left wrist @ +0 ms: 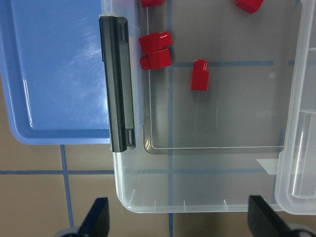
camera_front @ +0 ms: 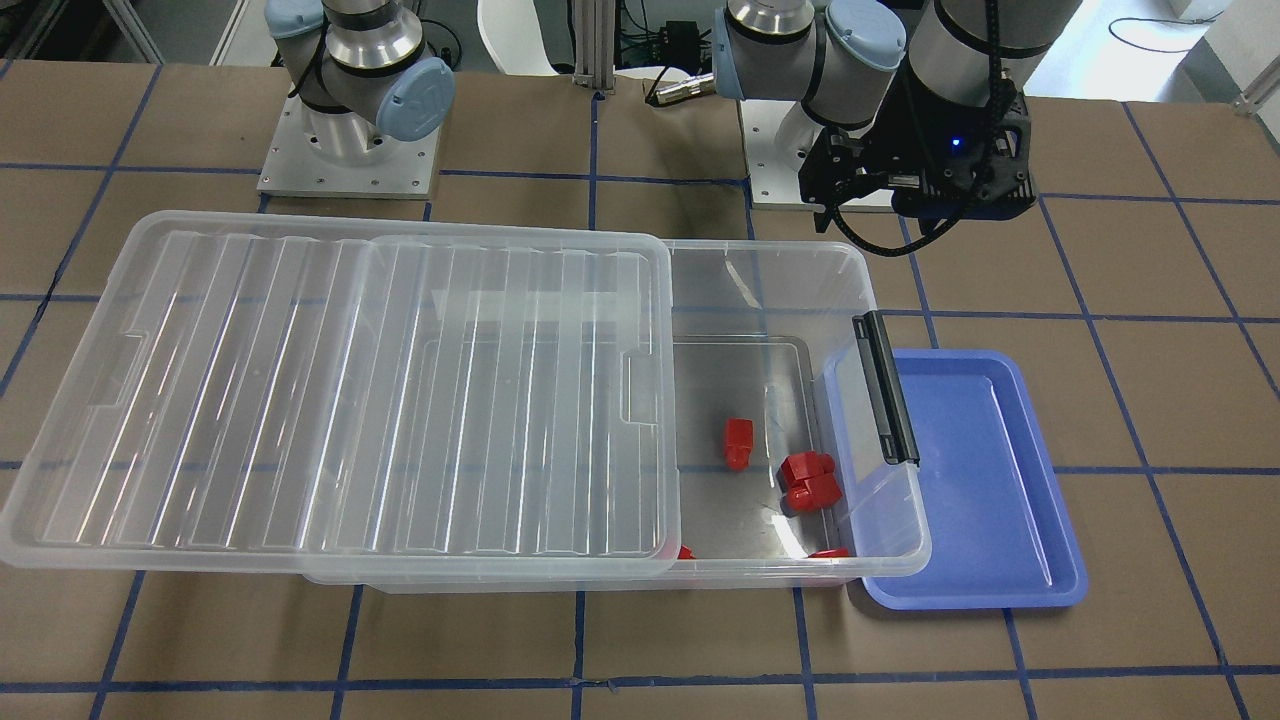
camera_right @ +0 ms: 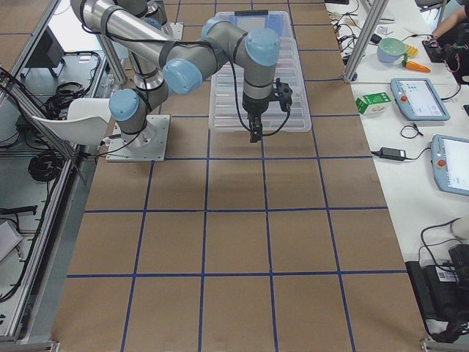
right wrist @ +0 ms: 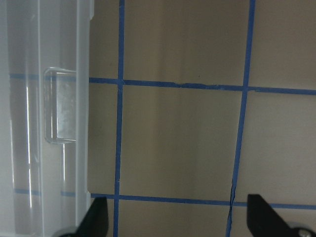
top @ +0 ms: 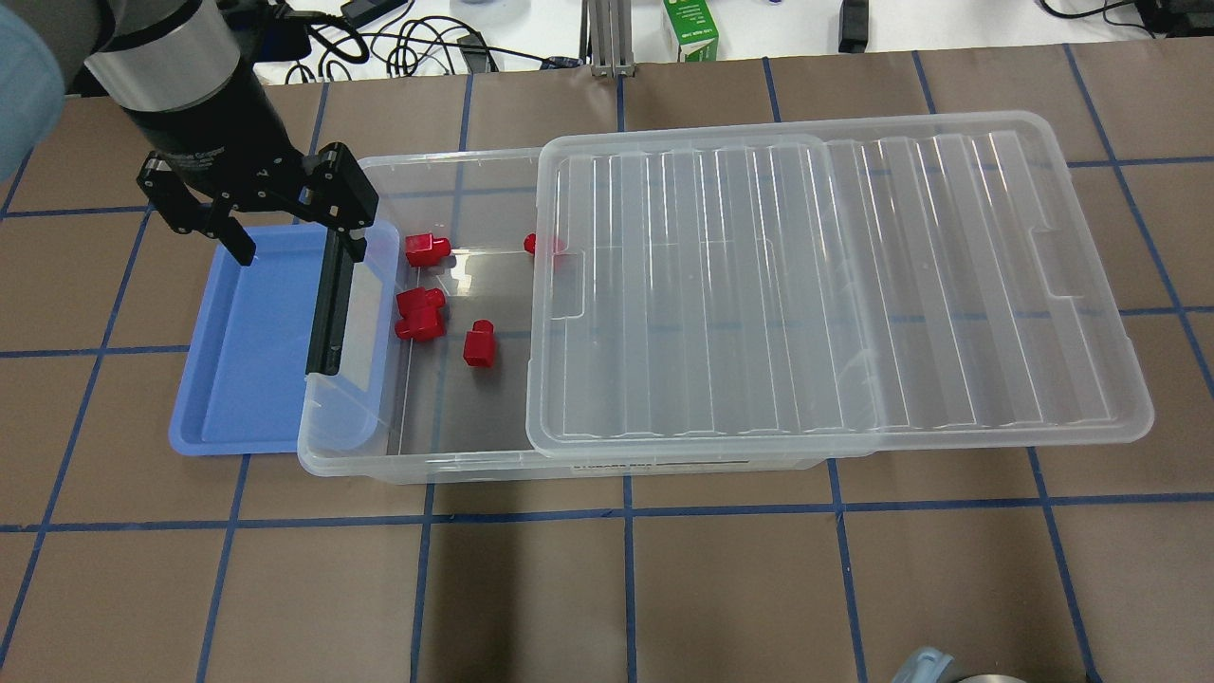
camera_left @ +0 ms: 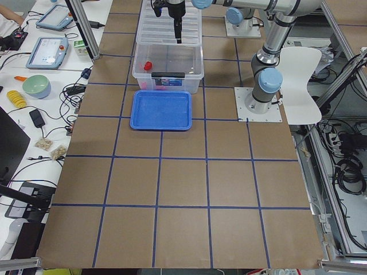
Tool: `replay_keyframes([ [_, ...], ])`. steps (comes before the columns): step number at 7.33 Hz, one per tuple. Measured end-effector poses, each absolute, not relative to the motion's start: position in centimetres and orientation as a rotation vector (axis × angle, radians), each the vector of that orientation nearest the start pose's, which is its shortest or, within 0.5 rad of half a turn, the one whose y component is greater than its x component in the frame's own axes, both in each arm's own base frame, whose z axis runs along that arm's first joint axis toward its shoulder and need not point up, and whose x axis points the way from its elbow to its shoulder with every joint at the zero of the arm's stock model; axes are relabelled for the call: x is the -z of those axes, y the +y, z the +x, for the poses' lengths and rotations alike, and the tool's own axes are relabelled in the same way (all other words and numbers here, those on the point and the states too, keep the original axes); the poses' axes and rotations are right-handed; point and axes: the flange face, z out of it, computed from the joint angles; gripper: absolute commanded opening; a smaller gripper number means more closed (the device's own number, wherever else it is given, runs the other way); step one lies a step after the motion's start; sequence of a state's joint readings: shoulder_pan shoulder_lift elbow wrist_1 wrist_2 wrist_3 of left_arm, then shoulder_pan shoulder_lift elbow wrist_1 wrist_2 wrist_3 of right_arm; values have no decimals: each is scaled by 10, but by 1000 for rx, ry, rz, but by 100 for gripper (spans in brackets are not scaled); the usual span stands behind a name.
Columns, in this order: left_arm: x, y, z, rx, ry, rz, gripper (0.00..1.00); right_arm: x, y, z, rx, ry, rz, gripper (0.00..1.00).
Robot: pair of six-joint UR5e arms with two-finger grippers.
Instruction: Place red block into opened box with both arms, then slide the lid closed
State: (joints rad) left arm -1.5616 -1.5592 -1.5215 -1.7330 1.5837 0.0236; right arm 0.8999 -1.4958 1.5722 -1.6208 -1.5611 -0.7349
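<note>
Both grippers are seen spread wide and empty: the left gripper is held above the box's handle end, the right gripper above bare table beside the lid. Most of the box is covered by the lid, which overhangs one short end. A blue tray is set against the handle end. Several red blocks are found lying on the uncovered box floor.

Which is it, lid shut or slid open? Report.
Slid open, partly. The lid overhangs one end of the box and leaves the end by the black clip handle uncovered, with several red blocks visible inside.
</note>
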Motion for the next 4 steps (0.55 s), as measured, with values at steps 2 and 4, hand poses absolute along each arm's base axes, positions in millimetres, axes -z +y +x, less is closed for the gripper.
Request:
replay_keyframes([
  [2, -500, -466, -125, -143, 3133, 19, 100, -387, -496, -224, -46, 3103, -98, 100],
  [4, -503, -460, -125, -131, 3127, 14, 100, -354, -492, -217, -54, 3097, -49, 100],
])
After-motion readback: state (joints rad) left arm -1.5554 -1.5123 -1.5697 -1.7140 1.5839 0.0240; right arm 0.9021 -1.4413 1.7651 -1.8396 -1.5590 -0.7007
